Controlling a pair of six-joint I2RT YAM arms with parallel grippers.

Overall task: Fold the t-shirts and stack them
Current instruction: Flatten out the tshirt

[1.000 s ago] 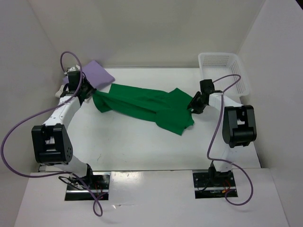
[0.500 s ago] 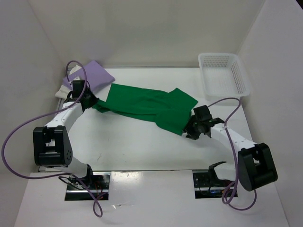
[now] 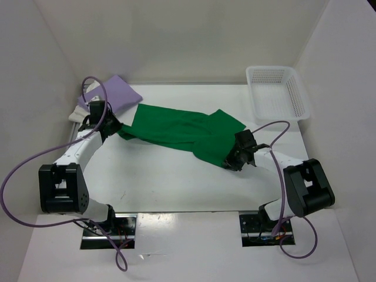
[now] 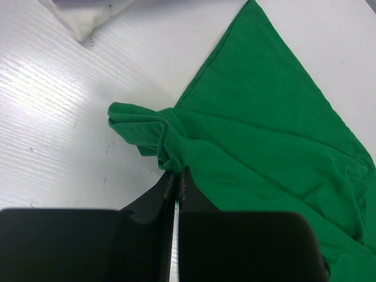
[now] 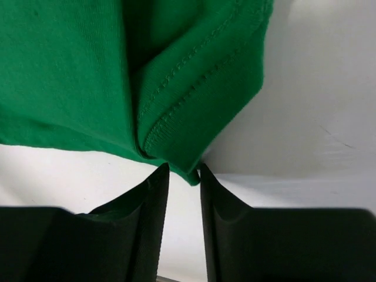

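Left wrist: left end effector [image 4: 176, 176] pinches green t-shirt [image 4: 264, 117].

Shirts first, and that's three: green shirt [image 3: 176, 129], lilac shirt [image 3: 120, 93], white shirt [image 3: 75, 113]. One of each colour, no doubles. One basket [image 3: 298, 97], just the one. One table [image 3: 164, 176]. Arms now, two of them: left arm [image 3: 79, 148], right arm [image 3: 273, 157]. A gripper apiece, left gripper [image 3: 116, 131] and right gripper [image 3: 231, 163], so two there as well.
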